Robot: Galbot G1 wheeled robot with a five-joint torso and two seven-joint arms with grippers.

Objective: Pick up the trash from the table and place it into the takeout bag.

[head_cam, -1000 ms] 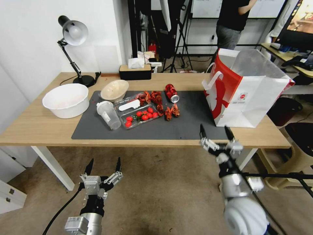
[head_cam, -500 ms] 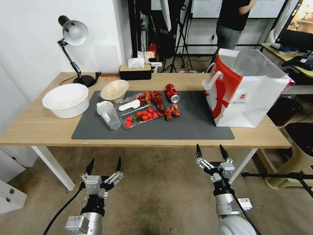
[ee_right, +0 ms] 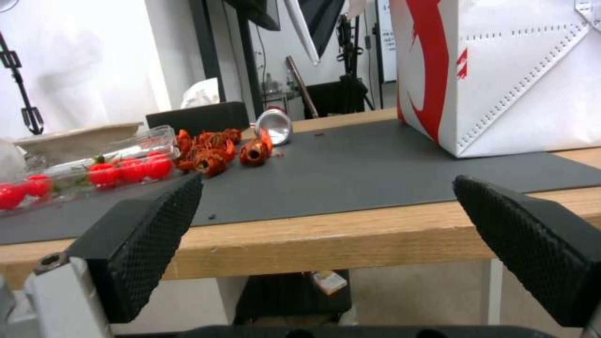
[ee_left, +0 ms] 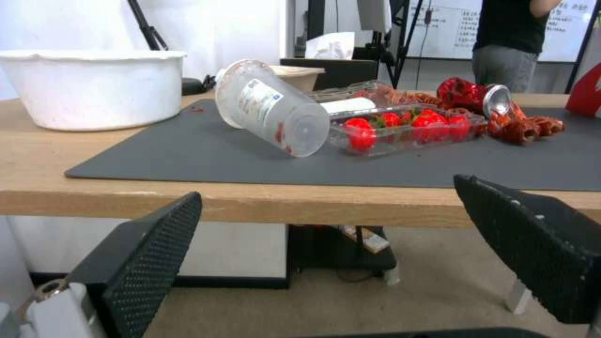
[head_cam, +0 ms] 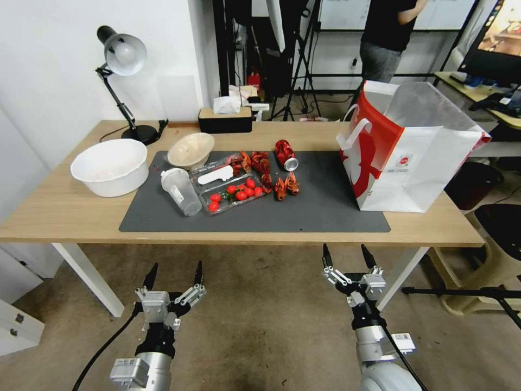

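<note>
Takeout bag [head_cam: 418,163] upright on table [head_cam: 65,212], red can [head_cam: 284,154] lying on mat [head_cam: 325,206], both claws spread in front of the edge

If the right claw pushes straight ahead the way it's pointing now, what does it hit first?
Hard to say, but most likely not the table's front edge. The right claw sits open, slightly above and in front of the tabletop, and its wrist view looks roughly level at that edge, with the grey mat just above. Exact height is hard to judge.

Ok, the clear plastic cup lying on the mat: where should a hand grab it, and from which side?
Likely across its middle, coming from above. The clear plastic cup lies on its side on the dark grey mat, lid end toward the beige bowl, base toward the table's front edge. Set the fingers across its round wall; the tomato tray sits close on one side, so keep the fingers narrow.
</note>
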